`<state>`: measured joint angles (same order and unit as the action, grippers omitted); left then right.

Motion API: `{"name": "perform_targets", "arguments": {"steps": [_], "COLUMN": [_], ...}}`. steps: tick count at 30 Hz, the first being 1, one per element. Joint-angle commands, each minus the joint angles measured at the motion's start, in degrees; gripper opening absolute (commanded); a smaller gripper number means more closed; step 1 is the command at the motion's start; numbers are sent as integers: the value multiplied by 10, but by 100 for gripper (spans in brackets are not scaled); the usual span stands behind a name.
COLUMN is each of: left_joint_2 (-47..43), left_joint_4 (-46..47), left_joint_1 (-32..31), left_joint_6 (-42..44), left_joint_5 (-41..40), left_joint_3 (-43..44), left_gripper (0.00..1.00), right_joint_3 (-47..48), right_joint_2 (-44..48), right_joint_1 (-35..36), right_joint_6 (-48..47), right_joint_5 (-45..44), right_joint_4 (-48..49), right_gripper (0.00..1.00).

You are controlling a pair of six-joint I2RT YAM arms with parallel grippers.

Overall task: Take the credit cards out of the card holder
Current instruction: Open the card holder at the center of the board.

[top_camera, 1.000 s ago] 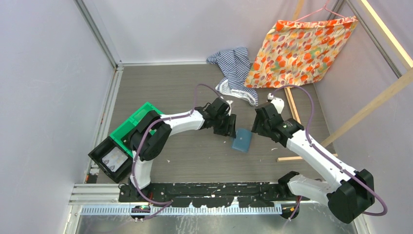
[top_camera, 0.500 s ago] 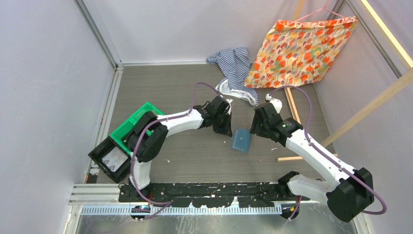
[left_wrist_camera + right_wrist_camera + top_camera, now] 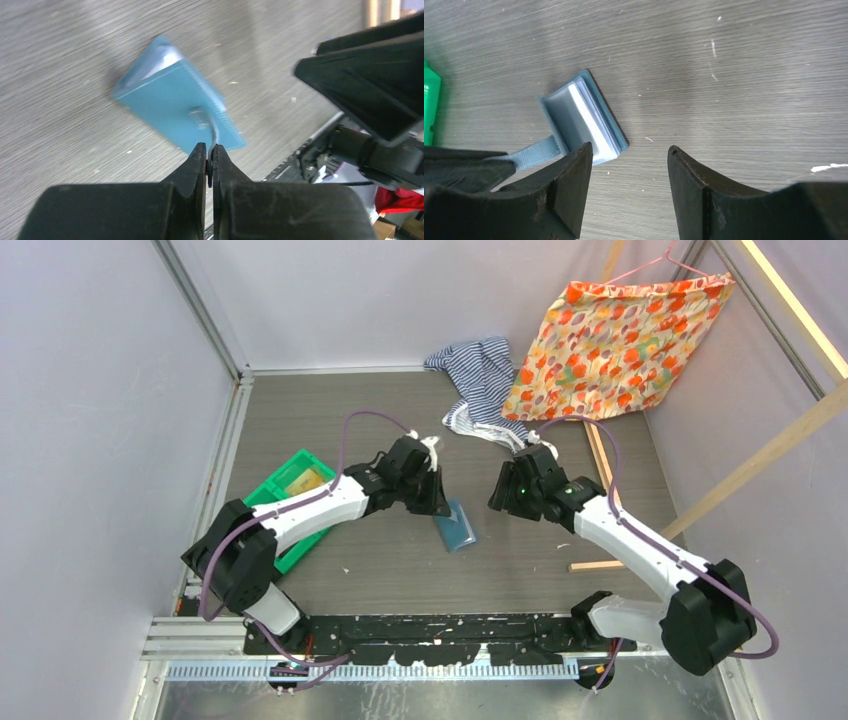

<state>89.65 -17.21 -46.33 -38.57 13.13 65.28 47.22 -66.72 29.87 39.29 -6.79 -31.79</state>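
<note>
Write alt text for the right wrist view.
The slate-blue card holder, pale cards showing in its open mouth, is seen over a grey wood-grain table. The left hand pinches its strap at lower left; the right hand, open, frames the bottom edge.

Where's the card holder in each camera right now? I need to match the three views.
Top view: card holder at centre, between the arms, just right of the left end effector.
Left wrist: upper middle, above the shut fingertips.
Right wrist: left of centre, its open end showing pale cards.
Shared landmark: its strap, pinched by the left end effector, seen in both wrist views.
</note>
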Motion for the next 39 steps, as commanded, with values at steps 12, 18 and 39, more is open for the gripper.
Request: {"name": "perform_targets", "arguments": {"steps": [12, 18, 39], "left_joint_2": [-74, -97, -34], "left_joint_4": [-69, -135, -197], "left_joint_1": [42, 44, 44], "left_joint_6": [27, 48, 55], "left_joint_5": [-72, -127, -240], "left_joint_3": [-81, -98, -95], "left_gripper": [0, 0, 0], "right_joint_3": [-5, -2, 22], "right_joint_2": [-85, -116, -213], "right_joint_1": [6, 18, 65], "right_joint_6": [9, 8, -3], "right_joint_5": [103, 111, 146], "right_joint_4": [88, 99, 137], "right_gripper": [50, 41, 29]}}
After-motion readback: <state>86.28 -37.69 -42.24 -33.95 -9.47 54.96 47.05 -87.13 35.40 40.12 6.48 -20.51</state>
